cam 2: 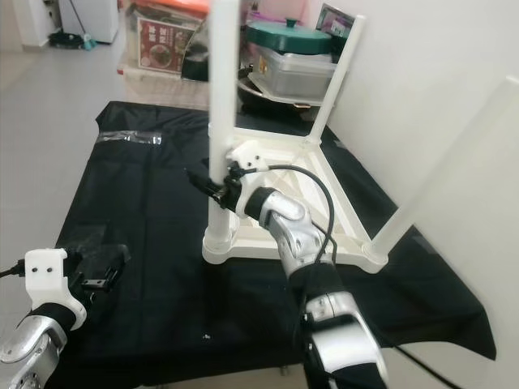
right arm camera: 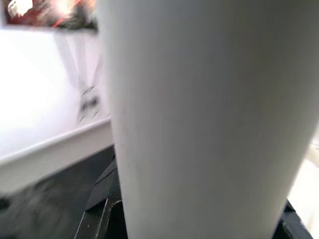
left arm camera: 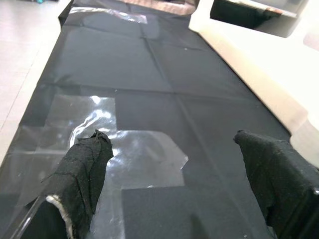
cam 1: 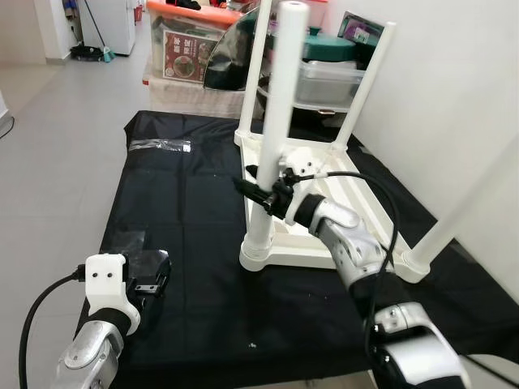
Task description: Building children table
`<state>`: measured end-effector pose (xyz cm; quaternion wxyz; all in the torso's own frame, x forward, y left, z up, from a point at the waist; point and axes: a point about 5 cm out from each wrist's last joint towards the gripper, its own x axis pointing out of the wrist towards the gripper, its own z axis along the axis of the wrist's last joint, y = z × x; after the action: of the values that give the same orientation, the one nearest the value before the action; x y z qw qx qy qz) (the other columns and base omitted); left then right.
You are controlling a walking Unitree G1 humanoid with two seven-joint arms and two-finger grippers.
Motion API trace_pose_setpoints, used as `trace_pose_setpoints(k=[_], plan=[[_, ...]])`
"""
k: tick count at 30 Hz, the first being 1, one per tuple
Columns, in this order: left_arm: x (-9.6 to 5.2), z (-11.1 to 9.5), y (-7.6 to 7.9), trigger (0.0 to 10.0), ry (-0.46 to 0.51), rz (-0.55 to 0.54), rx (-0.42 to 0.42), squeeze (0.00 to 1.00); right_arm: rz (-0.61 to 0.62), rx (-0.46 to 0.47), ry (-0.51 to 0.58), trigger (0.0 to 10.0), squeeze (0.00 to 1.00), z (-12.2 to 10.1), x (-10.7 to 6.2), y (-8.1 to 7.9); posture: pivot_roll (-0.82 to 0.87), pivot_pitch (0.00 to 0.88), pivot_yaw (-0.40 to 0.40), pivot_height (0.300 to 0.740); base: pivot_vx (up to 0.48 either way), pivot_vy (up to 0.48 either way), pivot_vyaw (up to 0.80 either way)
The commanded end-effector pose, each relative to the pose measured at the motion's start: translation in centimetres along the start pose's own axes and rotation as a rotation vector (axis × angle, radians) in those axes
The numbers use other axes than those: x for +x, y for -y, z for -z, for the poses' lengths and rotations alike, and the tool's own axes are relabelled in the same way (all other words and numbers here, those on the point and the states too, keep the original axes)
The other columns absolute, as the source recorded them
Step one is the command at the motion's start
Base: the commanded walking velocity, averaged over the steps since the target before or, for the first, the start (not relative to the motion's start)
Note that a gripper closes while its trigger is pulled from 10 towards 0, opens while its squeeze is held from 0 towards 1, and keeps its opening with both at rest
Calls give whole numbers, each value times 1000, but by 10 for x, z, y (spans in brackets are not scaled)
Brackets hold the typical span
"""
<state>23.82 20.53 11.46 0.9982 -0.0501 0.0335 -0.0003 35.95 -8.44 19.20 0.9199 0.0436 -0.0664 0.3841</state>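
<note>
Your left gripper [cam 1: 150, 275] hovers low over the near left part of the black cloth [cam 1: 186, 219] spread on a table top, and in its wrist view you can see its two padded fingers [left arm camera: 82, 174] spread wide apart with nothing between them. Under and just ahead of them a sheet of clear plastic film [left arm camera: 124, 149] lies flat on the cloth. Farther back on the left side of the cloth lies a small clear plastic bag [cam 1: 160, 146].

Toward the middle you have the white children's table [cam 1: 324, 219], turned upside down on the cloth with its legs pointing up. Your right gripper [cam 1: 263, 193] is at the near left leg [cam 1: 276, 121], a little above where that leg meets the table frame, and its fingers are clenched around the leg; in the right wrist view the white tube stands close before the camera between the black fingers. The leg stands upright in its corner socket.

To the right, another leg [cam 1: 462, 211] rises tilted from the near right corner, and two more stand at the far corners. Behind the table, storage boxes [cam 1: 190, 53] and a green lidded pot [cam 2: 292, 36] stand along the white wall.
</note>
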Motion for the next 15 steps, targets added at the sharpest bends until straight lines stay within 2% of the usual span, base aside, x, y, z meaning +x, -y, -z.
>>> trace_pose_setpoints(k=[1,5,6,7,11,12,14,15], plan=[[1,2,4,10000,-14,13,-17,0,40,72,-89,10000,0,25,-7,-1,138,0,-165,740,0,0,0],[2,2,4,10000,-17,14,-16,0,114,81,-114,10000,0,37,-13,-9,129,0,-156,740,0,0,0],[4,2,4,10000,-17,16,-15,0,218,71,-177,10000,0,48,-17,-10,127,0,-154,740,0,0,0],[4,2,4,10000,-17,16,-15,0,218,71,-177,10000,0,48,-17,-10,127,0,-154,740,0,0,0],[5,2,5,10000,-16,18,-17,0,408,12,-264,10000,0,55,-21,1,123,0,-154,740,0,0,0],[6,2,5,10000,-16,17,-17,0,498,30,-322,10000,0,59,-22,7,121,0,-154,740,0,0,0],[6,2,5,10000,-16,16,-17,0,519,42,-335,10000,0,60,-23,7,121,0,-154,740,0,0,0],[6,2,5,10000,-17,15,-17,0,588,70,-368,10000,0,64,-25,11,123,0,-159,740,0,0,0]])
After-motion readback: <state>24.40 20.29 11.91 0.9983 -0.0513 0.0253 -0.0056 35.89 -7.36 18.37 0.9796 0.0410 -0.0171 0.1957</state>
